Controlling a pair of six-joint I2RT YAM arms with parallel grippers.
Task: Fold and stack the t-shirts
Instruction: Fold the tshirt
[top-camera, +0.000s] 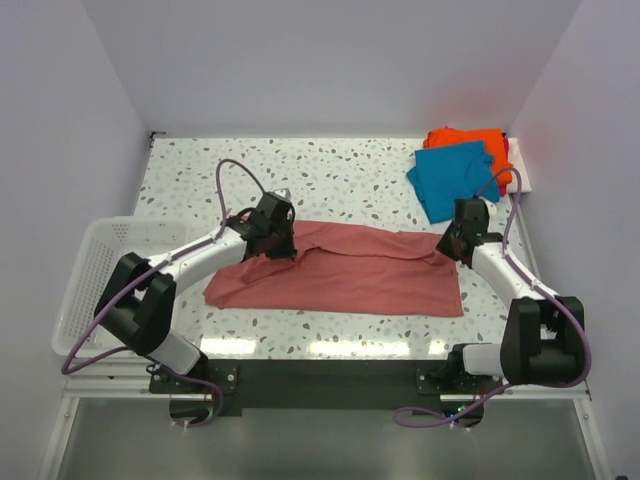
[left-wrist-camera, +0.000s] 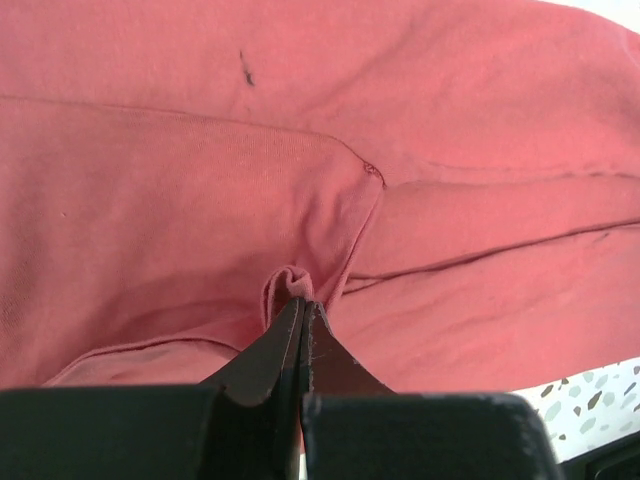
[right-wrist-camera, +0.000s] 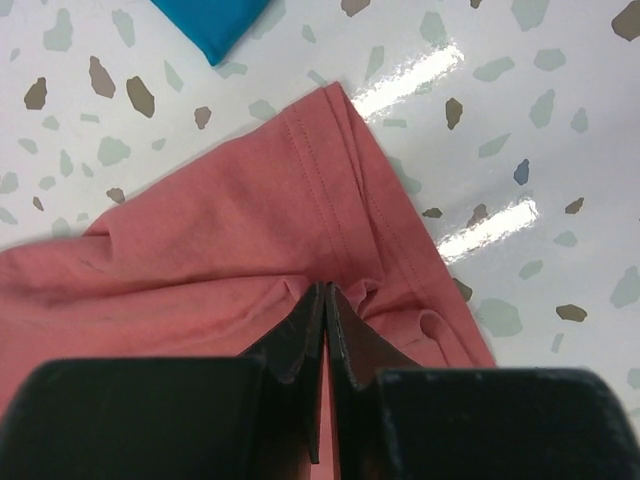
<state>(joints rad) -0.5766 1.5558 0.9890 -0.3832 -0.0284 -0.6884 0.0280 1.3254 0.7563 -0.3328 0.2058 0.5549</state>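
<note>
On table (top-camera: 350, 180), left claw (left-wrist-camera: 302, 305) and right claw (right-wrist-camera: 325, 291) pinching red t-shirt (top-camera: 360, 272), orange t-shirt (top-camera: 465, 137) half-covered.

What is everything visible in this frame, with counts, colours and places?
Red t-shirt: one, dusty red, spread across the middle of the table.
Blue t-shirt: one, teal-blue, folded, far right corner, partly over the orange one.
Orange t-shirt: one, orange, far right corner.
Basket: one, white mesh, left edge.
Table: one, white speckled.
Left gripper: black, shut on the red t-shirt.
Right gripper: black, shut on the red t-shirt.
</note>
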